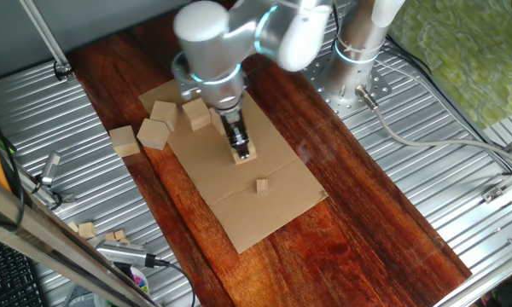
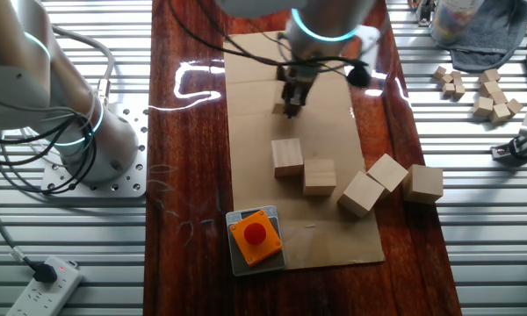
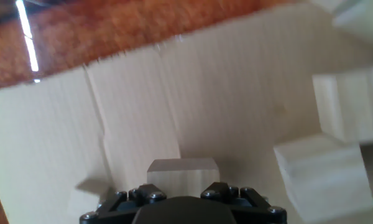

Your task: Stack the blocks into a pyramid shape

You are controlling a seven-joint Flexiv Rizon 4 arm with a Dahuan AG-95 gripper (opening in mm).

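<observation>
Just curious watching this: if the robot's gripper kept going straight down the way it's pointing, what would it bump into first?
The gripper already seems to have a wooden block between its fingers; directly below lies the cardboard sheet, though any gap is unclear.

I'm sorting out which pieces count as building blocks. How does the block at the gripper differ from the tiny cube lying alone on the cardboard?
The block at the gripper is clearly bigger than the tiny cube. The block sits between the fingers of the gripper; the tiny cube lies free, with nothing touching it. The block lies nearer the other blocks; the tiny cube lies farther out on the cardboard. Both are pale wood.
</observation>
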